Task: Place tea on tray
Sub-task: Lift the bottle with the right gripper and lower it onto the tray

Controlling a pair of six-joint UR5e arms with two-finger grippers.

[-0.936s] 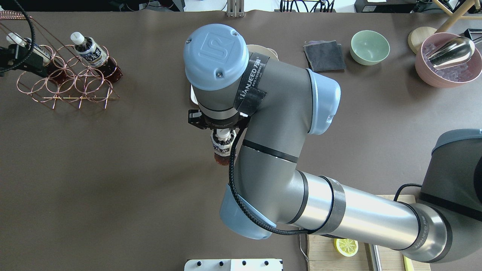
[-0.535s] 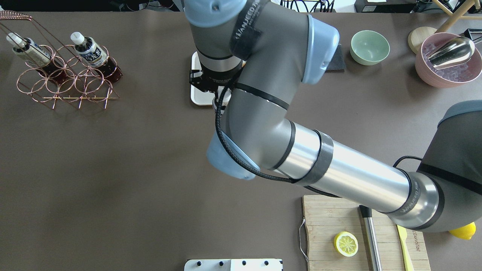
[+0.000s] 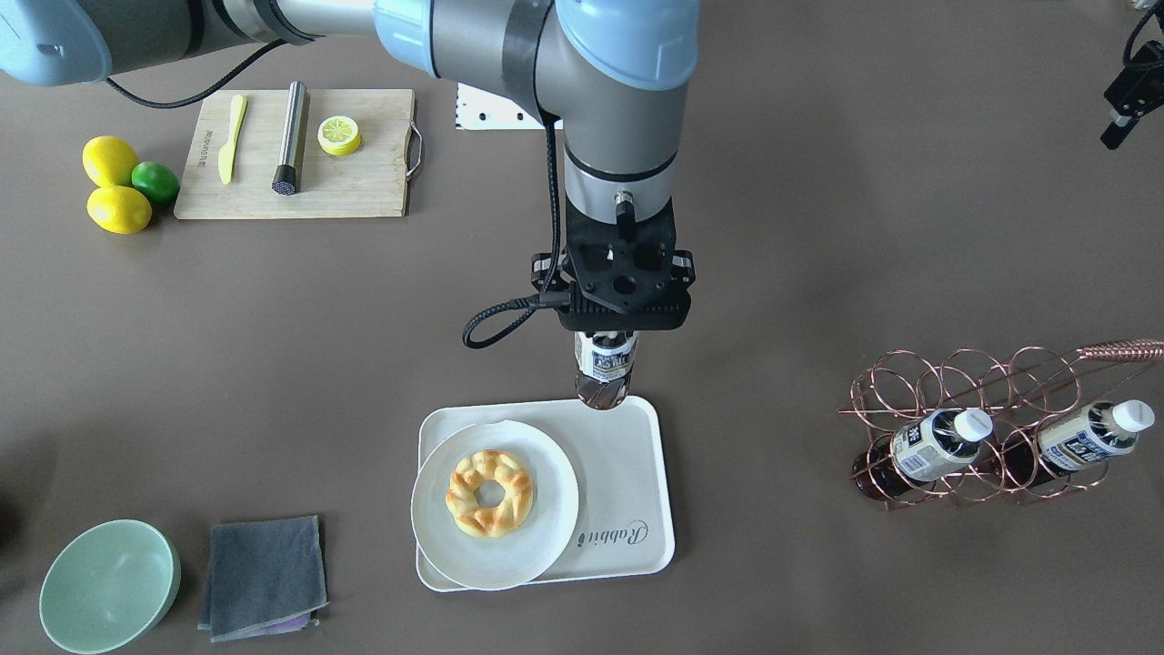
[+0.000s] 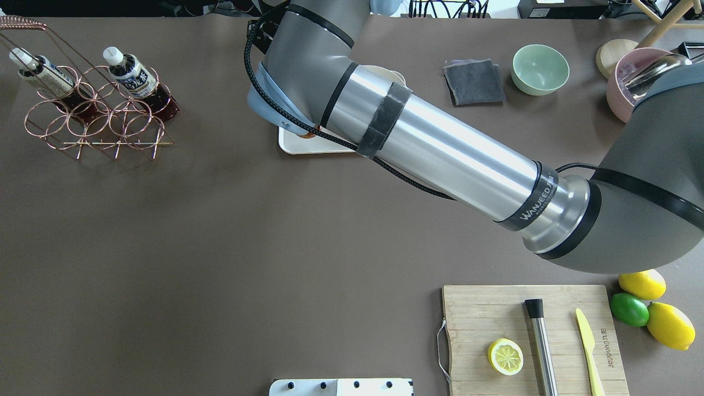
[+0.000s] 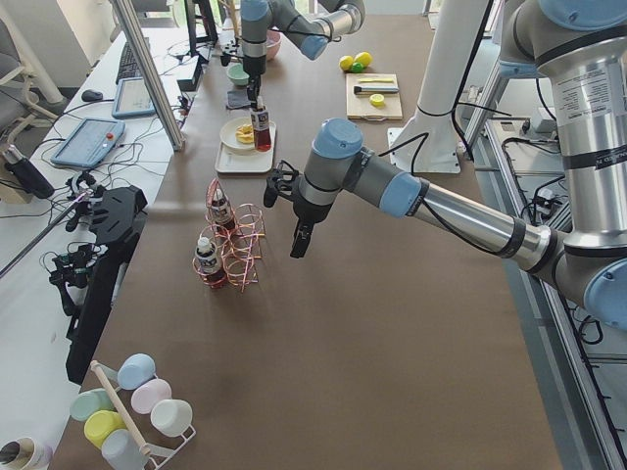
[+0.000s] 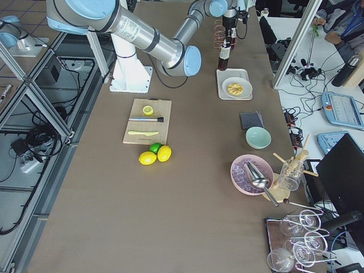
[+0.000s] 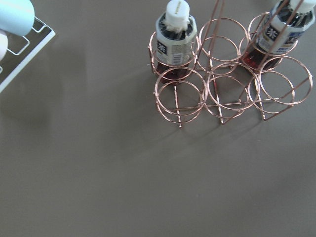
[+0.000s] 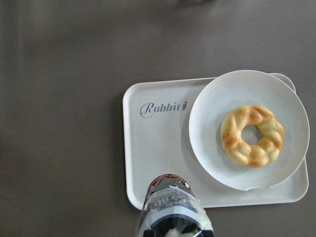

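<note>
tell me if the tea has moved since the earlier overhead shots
Yes. The tea, gripped by the right tool, went away from the robot: earlier short of the tray, now over its robot-side edge.

cream-white tray (image 3: 627, 473), dark brown tea (image 3: 604, 373), golden doughnut (image 3: 464, 496), mint-green bowl (image 3: 109, 587)

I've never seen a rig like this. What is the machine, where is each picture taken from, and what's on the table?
Two robot arms at a brown table. One camera faces them, one looks over their shoulders, two watch from the table's ends, one rides each wrist. The right arm's fingers hold a tea bottle upright at the edge of the tray, which carries a plate with a ring pastry. The left arm's fingers hang near a wire rack holding two more bottles.
</note>
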